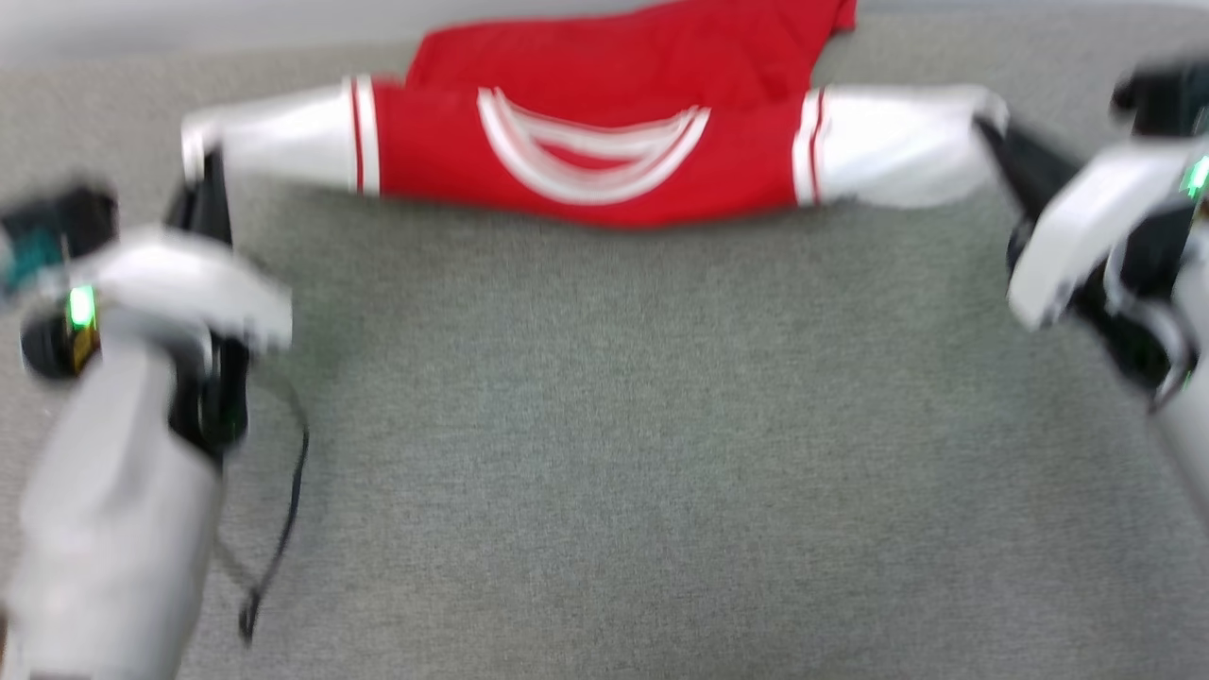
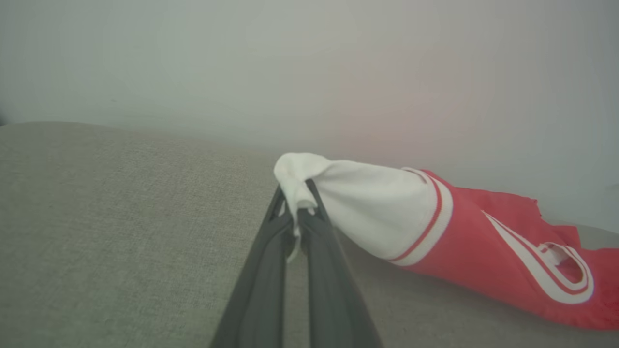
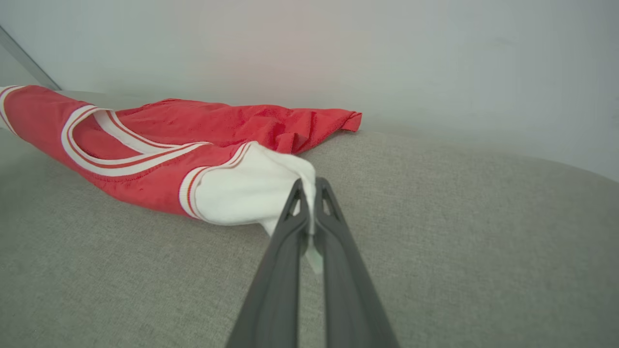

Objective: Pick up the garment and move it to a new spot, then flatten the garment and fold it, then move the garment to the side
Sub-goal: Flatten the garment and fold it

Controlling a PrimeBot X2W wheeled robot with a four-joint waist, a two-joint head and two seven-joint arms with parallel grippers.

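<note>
Holding the garment (image 1: 586, 142) stretched between them, left gripper (image 2: 295, 193) and right gripper (image 3: 309, 188) have jaws closed on its white sleeves (image 1: 897, 142).

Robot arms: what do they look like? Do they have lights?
The left arm and right arm have whitish shells over black joints, each with a small green light. A thin black cable hangs by the left one. The left gripper and right gripper have two long dark-grey fingers.

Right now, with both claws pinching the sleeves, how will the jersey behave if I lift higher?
Probably floppy: the jersey droops between the left claw and right claw. Likely light, since thin sleeve-tip pinches carry it. Its red body may drag and bunch on the grey surface.
</note>
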